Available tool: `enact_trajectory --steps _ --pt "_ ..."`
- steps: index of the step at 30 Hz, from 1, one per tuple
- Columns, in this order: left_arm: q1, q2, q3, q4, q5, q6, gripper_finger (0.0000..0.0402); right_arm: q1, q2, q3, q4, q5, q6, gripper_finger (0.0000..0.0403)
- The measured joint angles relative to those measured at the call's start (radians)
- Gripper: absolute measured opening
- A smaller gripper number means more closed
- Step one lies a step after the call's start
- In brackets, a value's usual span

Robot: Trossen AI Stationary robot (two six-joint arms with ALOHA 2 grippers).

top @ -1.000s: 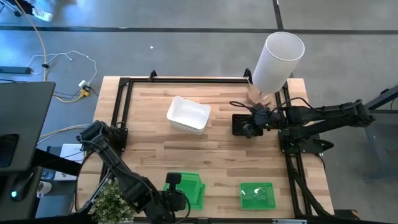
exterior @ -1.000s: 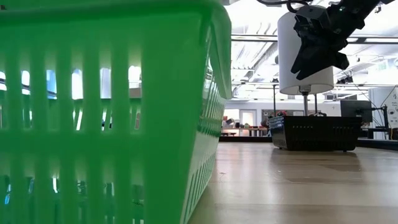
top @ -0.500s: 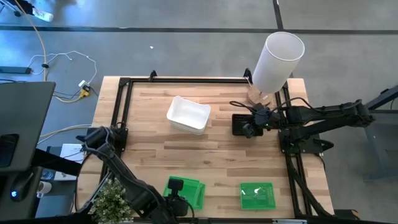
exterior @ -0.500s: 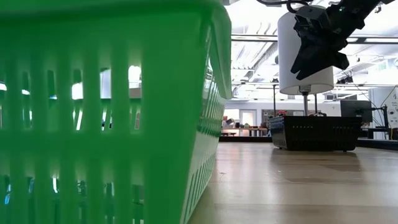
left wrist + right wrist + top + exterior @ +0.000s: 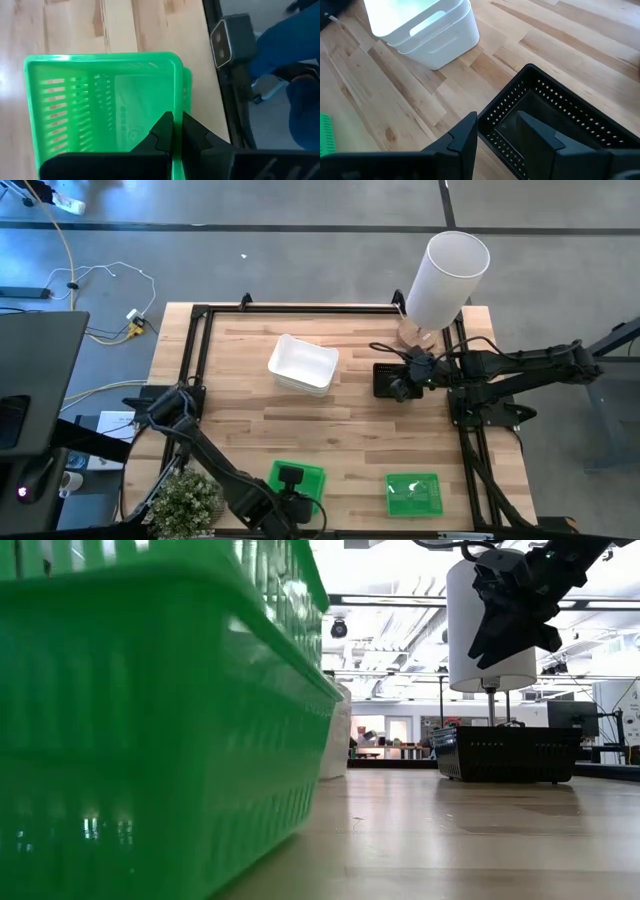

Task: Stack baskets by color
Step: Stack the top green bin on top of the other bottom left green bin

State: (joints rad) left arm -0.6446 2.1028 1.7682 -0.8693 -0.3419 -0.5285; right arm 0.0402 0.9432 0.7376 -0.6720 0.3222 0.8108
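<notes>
My left gripper (image 5: 175, 120) is shut on a green basket (image 5: 100, 100) near the table's near edge (image 5: 305, 492). This basket sits in another green basket, whose rim (image 5: 186, 95) shows just beside it. A third green basket (image 5: 415, 495) rests on its base to the right. Two nested white baskets (image 5: 303, 363) stand at the far middle. My right gripper (image 5: 400, 388) hangs open above a black slotted basket (image 5: 505, 755), one finger over its inside and one outside (image 5: 497, 117), clear of it. My left gripper pinches the rim of one side wall (image 5: 176, 107) of the green basket, one finger inside the basket and one outside. The fingers come from above, slanting down. The basket's wall (image 5: 285, 580) stands up out of the lower green basket's rim (image 5: 200, 640).
A tall white cylinder (image 5: 447, 275) stands at the far right corner behind the black basket. A potted plant (image 5: 185, 500) sits by the near left corner. A black frame rail (image 5: 190, 380) borders the table. Bare wood lies in the middle.
My left gripper has sunk toward the table and shifted a little toward the right edge, still shut on the green basket. The basket has come down over the other green one, so the two now line up as one footprint.
</notes>
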Motion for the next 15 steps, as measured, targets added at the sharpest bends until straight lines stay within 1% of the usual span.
enact_trajectory --steps 5,9,12,15 --pt "0.025 0.026 0.000 0.000 0.032 0.008 0.0000 0.000 0.000 0.000 -0.001 -0.021 0.000 0.0124" --pt "0.047 0.033 0.000 0.001 0.085 0.008 0.0001 0.000 0.000 0.000 -0.001 -0.082 -0.005 0.0124" --pt "0.059 0.032 0.000 0.005 0.076 -0.002 0.0007 0.003 0.000 0.000 -0.001 -0.148 -0.007 0.0124" --pt "0.071 0.028 0.000 0.012 0.070 -0.009 0.0020 0.028 0.000 0.000 -0.002 -0.177 -0.007 0.0124"
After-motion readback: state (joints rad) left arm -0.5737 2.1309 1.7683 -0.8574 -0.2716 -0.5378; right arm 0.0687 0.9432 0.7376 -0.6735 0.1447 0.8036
